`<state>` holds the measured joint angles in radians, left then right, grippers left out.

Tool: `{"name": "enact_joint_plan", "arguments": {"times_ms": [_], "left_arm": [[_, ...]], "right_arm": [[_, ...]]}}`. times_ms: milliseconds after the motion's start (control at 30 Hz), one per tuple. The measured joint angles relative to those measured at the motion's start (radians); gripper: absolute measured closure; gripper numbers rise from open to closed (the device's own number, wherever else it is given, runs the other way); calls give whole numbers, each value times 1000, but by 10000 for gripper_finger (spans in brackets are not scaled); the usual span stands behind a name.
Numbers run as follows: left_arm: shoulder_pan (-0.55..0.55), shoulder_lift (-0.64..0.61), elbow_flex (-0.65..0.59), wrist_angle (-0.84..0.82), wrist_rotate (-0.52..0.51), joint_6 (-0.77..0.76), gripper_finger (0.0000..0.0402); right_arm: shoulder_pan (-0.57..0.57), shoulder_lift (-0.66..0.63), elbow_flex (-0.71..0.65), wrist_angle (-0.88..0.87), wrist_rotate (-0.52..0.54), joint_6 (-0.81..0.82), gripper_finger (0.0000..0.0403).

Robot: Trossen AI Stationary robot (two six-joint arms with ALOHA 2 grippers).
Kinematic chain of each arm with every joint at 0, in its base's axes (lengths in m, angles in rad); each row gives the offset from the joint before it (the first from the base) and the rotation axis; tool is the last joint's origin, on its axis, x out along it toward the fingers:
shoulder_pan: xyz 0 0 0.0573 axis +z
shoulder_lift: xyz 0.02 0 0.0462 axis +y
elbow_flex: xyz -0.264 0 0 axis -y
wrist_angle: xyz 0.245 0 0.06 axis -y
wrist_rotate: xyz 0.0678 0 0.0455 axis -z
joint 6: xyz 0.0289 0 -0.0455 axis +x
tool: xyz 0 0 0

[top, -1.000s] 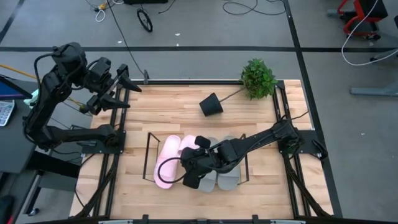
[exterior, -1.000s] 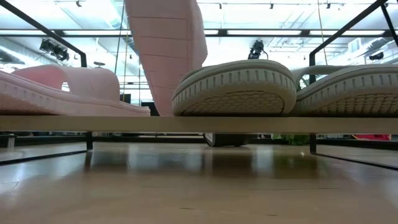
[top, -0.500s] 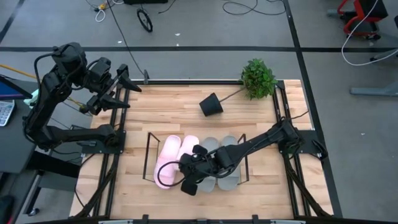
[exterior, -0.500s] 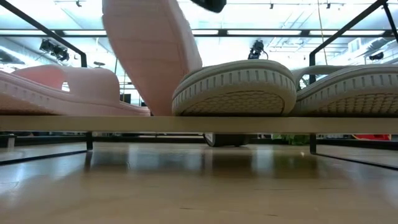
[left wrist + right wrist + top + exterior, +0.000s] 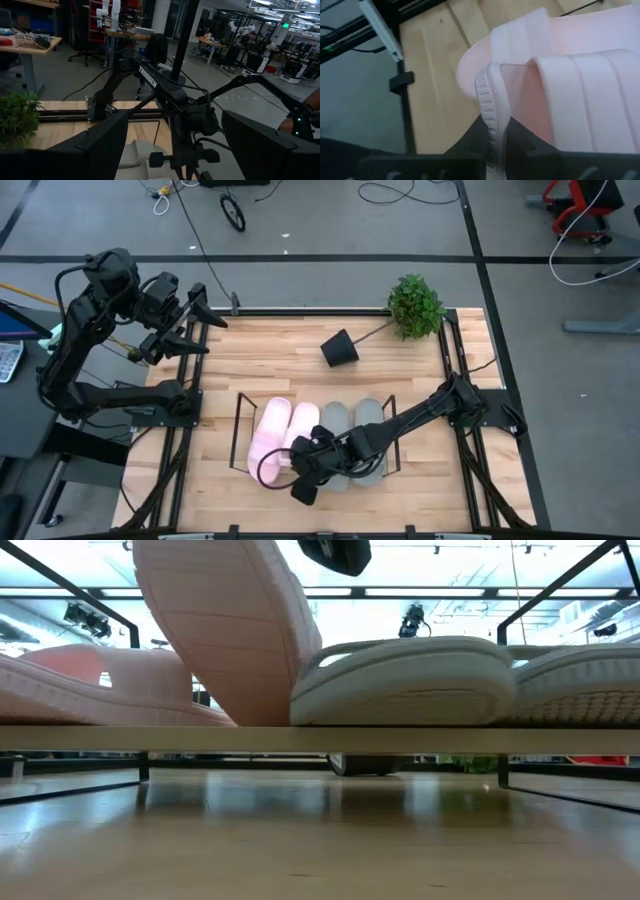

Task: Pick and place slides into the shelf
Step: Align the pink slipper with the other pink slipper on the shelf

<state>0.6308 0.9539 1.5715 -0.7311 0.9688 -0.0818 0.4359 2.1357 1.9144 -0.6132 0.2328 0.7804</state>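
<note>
The right gripper (image 5: 300, 476), low and centre in the high view, pinches the edge of the second pink slide (image 5: 225, 635) between its fingers (image 5: 525, 142). Over the last second it has drawn toward the bottom of the frame, and the slide has tipped from near upright to leaning on the first pink slide (image 5: 266, 435), nudging the neighbouring grey slide (image 5: 405, 680). It is nearly seated on the shelf (image 5: 240, 420). The left gripper (image 5: 185, 320) waits spread at upper left.
</note>
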Motion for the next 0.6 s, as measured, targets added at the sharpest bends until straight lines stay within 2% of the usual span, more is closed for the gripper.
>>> {"name": "enact_joint_plan", "arguments": {"times_ms": [433,600], "left_arm": [[0,1,0,0,-7,11,77],[0,1,0,0,-7,10,77]], "right_arm": [[15,0,0,20,-20,5,372],[3,0,-7,28,-44,6,355]]}}
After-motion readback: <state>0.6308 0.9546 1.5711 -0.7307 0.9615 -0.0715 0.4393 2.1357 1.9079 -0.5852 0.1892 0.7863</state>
